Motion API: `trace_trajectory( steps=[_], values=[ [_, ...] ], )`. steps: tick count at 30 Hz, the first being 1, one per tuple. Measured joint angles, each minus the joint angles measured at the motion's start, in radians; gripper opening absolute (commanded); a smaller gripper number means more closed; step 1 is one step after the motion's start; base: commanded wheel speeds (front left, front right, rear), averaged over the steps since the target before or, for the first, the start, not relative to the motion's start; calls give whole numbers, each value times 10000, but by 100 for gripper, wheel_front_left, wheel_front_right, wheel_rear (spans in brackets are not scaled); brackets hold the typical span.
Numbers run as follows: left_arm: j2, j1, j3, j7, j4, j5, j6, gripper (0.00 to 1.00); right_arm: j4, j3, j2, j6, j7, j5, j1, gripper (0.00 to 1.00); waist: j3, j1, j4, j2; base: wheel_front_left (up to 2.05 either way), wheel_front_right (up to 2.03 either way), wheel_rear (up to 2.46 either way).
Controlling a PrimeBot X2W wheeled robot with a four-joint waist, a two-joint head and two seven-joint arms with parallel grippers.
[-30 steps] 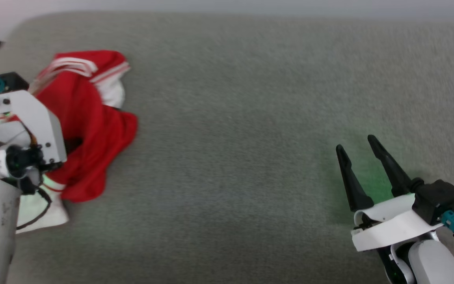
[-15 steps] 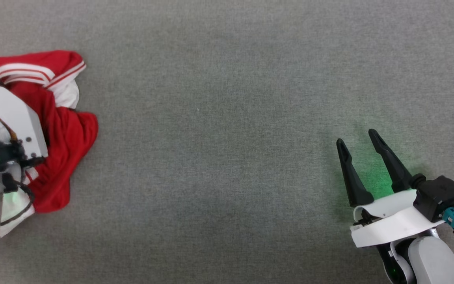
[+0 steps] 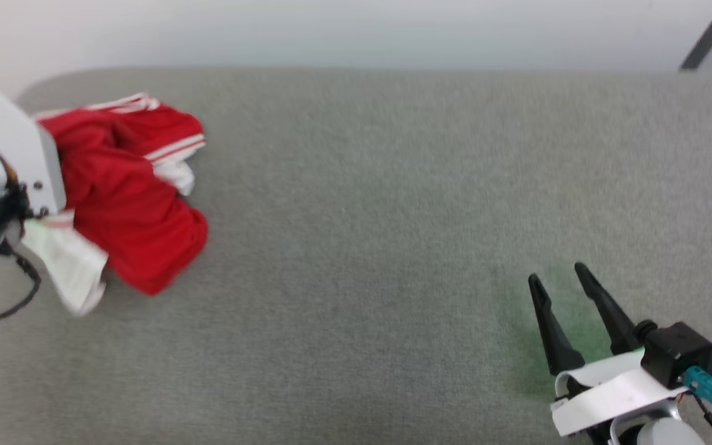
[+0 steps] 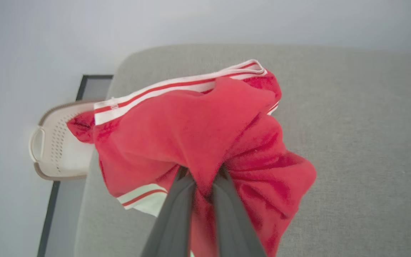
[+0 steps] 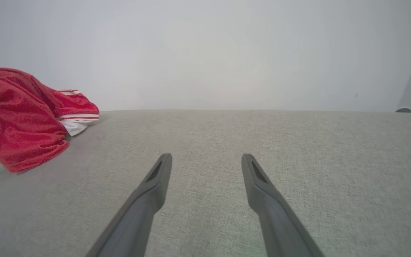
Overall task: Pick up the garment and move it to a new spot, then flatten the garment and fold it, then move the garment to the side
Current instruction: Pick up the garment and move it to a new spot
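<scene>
Garment position: The garment (image 3: 127,204) hangs bunched at the far-left end of the grey padded surface (image 3: 393,216), close to its rounded far corner. Whether its lowest folds touch the pad or only skim it cannot be told.
Left gripper: The left gripper (image 4: 202,174) is pinched tight on one red fold near the middle of the bundle. The white sleeve and striped trim dangle free.
Right gripper: The right gripper (image 3: 555,274) has its fingers spread and carries nothing. It sits low over the near-right of the pad, well apart from the garment.
Risk, slip: The hold is a single narrow pinch on a thick wad. A quick swing could pull the fold out and drop the shirt.
Risk, drag: Trailing folds may catch on the textured cover and roll the shirt tighter, making it harder to flatten.
Risk, overhang: In the left wrist view part of the shirt reaches past the pad's left edge, above a white perforated basket (image 4: 59,142). Letting go here could leave part of it hanging off the pad.
Risk, snag: A loose cable (image 3: 19,290) at the left wrist hangs near the white sleeve and could tangle with it.
Edges: The left edge and the rounded corner are just beside the garment. The far edge meets a pale wall.
Open room: Bare pad lies between the garment and the right gripper. This is judged the safest ground for the new spot, away from every edge.
</scene>
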Motion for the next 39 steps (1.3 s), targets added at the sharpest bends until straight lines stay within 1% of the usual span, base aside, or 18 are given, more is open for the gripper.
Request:
trace_trajectory(
  steps=[2,5,11,15,19,21,24,28,32,33,34,39],
  values=[
    [35,-170,-136,-259,-318,173,-150,0,31,19,35,0,-2,15,146,100,-340,0,96,0,0,0,0],
    [0,-451,-334,-606,-767,391,-226,0,59,27,123,0,0,12,358,100,-852,0,242,0,0,0,0],
    [-384,-800,-700,-1009,-1785,543,-416,0,117,50,190,0,0,13,656,100,-1790,0,519,0,0,0,0],
    [-631,-802,-719,-886,-2406,167,-495,0,115,21,209,0,0,12,724,100,-2286,1,640,0,0,0,0],
    [-989,-592,-767,-378,-3156,-244,-357,0,113,-253,184,0,0,8,809,100,-2629,0,622,0,0,0,0],
    [-1129,-372,-815,-148,-3607,-445,-255,0,119,-437,148,2,0,-19,826,100,-2709,0,517,0,0,0,0],
    [-1189,-70,-941,79,-4240,-466,-111,0,123,-782,23,2,0,-71,872,100,-2761,0,288,0,0,0,0],
    [-1342,513,-1041,407,-5018,-629,188,0,169,-1266,-148,2,0,-151,1041,100,-2726,0,-151,0,0,0,0],
    [-1546,857,-1220,734,-5747,-755,477,0,234,-1783,-324,2,2,-178,1114,100,-2635,0,-669,0,0,0,0],
    [-1580,943,-1308,859,-5933,-759,552,0,205,-1902,-322,0,0,-238,1176,100,-2606,0,-812,0,0,0,0],
    [-1783,1078,-1396,1012,-6312,-842,754,0,198,-2144,-288,2,0,-265,1267,100,-2529,0,-1093,0,0,0,0],
    [-2031,1493,-1885,1475,-6844,-849,1035,0,138,-2571,-167,2,0,-263,1262,100,-2223,0,-1784,0,0,0,0]
  ],
)
